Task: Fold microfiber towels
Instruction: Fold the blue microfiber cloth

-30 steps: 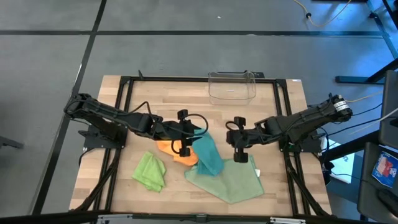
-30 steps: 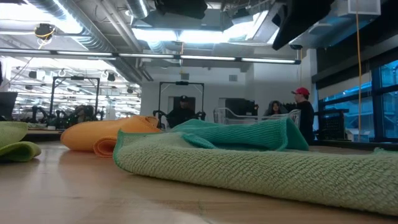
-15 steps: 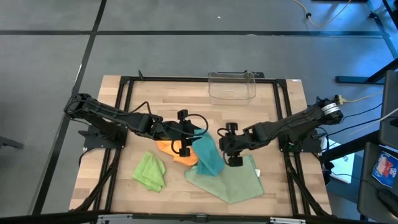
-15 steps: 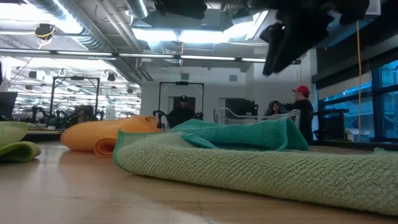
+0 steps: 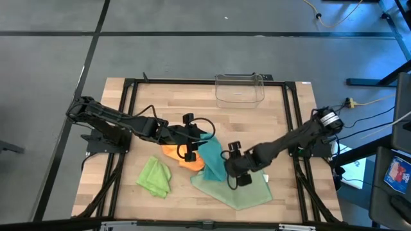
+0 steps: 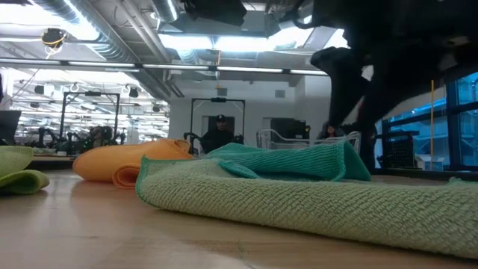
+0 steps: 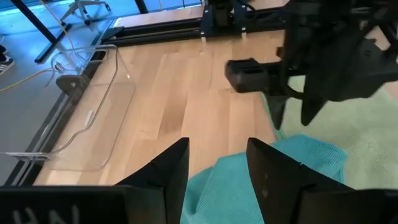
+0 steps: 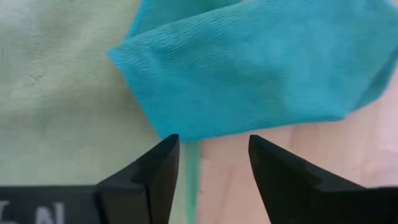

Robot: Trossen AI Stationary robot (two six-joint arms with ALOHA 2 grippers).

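Since a second ago the right gripper (image 5: 232, 167) has been carried from beside the sage towel's far corner leftward and down to the teal towel (image 5: 214, 160); the towels and left arm are unchanged. Teal towel lies crumpled near table centre, draped partly over the sage towel (image 5: 239, 188) and touching the orange towel (image 5: 182, 156) on its left. Lime towel (image 5: 155, 177) is bunched apart, toward the front left of the table (image 5: 160, 102). Right gripper is seen just above the teal towel's edge where it overlaps the sage one, jaws spread, nothing held; in its wrist view the fingers (image 8: 154, 171) frame the teal hem and bare wood. Left gripper (image 5: 189, 136) is poised over the orange and teal towels' far edges, jaws parted, nothing gripped; its fingers (image 7: 168, 169) straddle teal cloth. Clear bin (image 5: 239, 89) stands at the table's far edge. Persons are seen in the room behind in the low view.
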